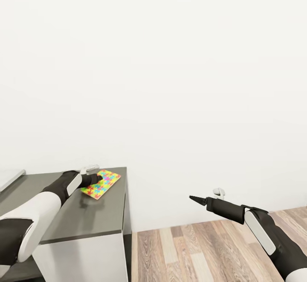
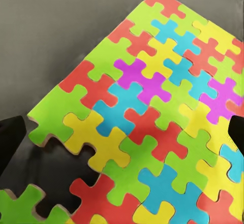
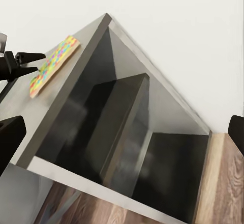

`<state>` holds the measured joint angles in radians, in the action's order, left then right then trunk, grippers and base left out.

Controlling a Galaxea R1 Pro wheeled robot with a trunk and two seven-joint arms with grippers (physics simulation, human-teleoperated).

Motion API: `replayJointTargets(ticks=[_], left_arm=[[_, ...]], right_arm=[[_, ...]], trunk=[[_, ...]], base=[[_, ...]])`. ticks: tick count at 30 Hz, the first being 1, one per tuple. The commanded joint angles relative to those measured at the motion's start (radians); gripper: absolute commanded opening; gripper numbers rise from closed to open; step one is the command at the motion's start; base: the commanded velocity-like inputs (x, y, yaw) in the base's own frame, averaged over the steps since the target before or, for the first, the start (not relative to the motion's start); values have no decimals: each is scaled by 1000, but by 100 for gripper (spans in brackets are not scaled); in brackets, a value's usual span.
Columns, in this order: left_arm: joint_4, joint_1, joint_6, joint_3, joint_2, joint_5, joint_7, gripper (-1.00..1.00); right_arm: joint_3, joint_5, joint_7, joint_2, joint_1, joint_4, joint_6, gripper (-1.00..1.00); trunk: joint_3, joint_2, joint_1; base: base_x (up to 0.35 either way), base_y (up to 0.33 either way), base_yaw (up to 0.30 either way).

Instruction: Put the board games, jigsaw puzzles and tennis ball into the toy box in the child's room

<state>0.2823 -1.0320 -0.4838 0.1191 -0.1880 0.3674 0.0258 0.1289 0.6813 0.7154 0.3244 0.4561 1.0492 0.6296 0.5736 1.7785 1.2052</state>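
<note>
One jigsaw puzzle (image 1: 109,178), a thin flat board of yellow, red, green, blue and pink pieces, lies at the far right corner of a dark grey desk (image 1: 85,218). My left gripper (image 1: 99,179) is low over its left edge. The left wrist view shows the puzzle (image 2: 152,92) close up, with my left gripper (image 2: 122,132) open and a dark fingertip (image 2: 10,140) at each side. My right gripper (image 1: 192,198) hangs open over the floor, right of the desk, with nothing in it. Its wrist view takes in the puzzle (image 3: 53,64) and the left gripper (image 3: 23,61).
A bare white wall runs behind the desk. Wood plank floor (image 1: 204,248) lies to the right of it. The desk's open underside with dark panels (image 3: 127,132) faces the right arm. A pale slab edge (image 1: 9,178) shows at the far left.
</note>
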Motion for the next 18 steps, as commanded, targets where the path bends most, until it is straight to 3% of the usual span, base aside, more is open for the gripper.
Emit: replayJointTargets(ticks=[1,18], left_arm=[[2,0,-4,8,-1,7,0,100],[2,0,-4,8,-2,7,0,100]], right_arm=[[2,8,-2,1,1,0,7,100],[2,7,-2,1,1,0,7,100]], trunk=[[0,1,0],[-6,1,0]], base=[[0,0,-147],[0,0,-61]])
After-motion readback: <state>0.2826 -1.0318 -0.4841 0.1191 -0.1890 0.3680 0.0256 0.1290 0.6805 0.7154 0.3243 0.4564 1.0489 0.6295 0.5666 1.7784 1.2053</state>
